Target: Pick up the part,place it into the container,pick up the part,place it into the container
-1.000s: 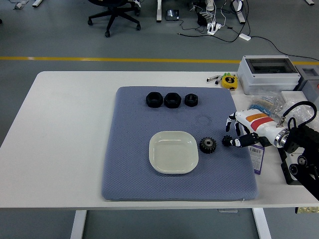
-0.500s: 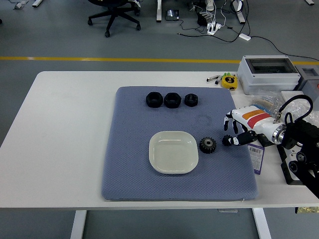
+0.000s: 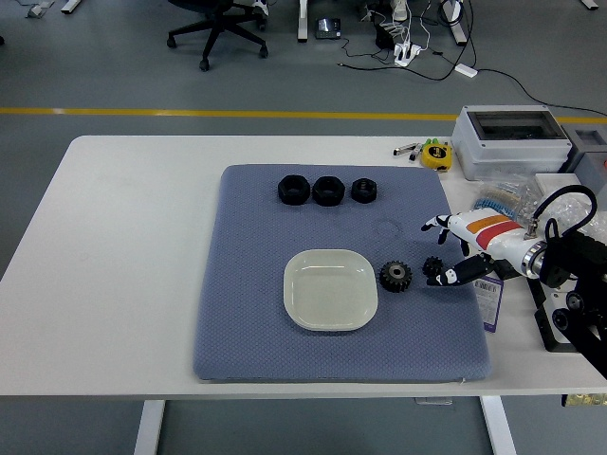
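Head view: right hand (image 3: 453, 248), fingers spread and empty, is hovering near the mat's right edge beside a small black gear (image 3: 432, 266) — rigid, light, likely best pinched across its toothed rim.

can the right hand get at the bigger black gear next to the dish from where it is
Probably yes. The right hand hovers open at the mat's right edge, with only the small gear between it and the bigger gear; it would have to reach past or over that one.

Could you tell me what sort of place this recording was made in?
Most likely a robotics lab or workshop: a white table on a grey floor with a yellow line, an office chair and loose cables behind, and black gears laid out on a blue mat.
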